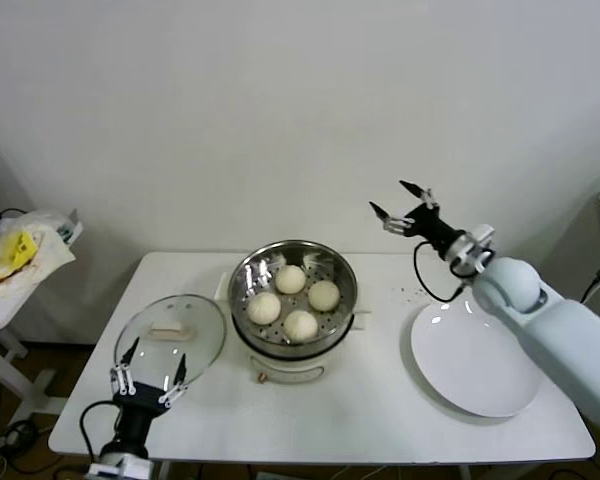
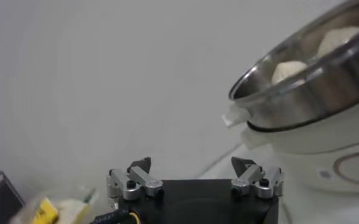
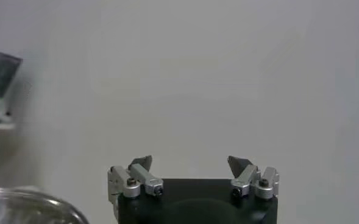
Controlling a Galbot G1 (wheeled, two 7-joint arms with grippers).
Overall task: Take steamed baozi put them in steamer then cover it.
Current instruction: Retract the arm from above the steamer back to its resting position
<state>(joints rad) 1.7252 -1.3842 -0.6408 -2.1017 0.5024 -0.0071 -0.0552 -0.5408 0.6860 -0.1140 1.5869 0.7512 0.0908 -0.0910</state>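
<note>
Several cream-white baozi point(image 1: 294, 301) lie in the shiny steel steamer point(image 1: 246, 275), which sits in a cream-white pot base at the table's middle. The steamer also shows in the left wrist view point(image 2: 301, 97) with baozi point(image 2: 289, 70) inside. The round glass lid point(image 1: 171, 333) lies flat on the table left of the steamer. My left gripper point(image 1: 149, 372) is open and empty at the lid's near edge, raised above the table front. My right gripper point(image 1: 401, 203) is open and empty, raised in the air to the right of and behind the steamer.
A flat white plate point(image 1: 475, 358) lies on the table's right side, under my right arm. A side table with a yellow packet point(image 1: 18, 250) and bags stands at the far left. A wall stands behind the table.
</note>
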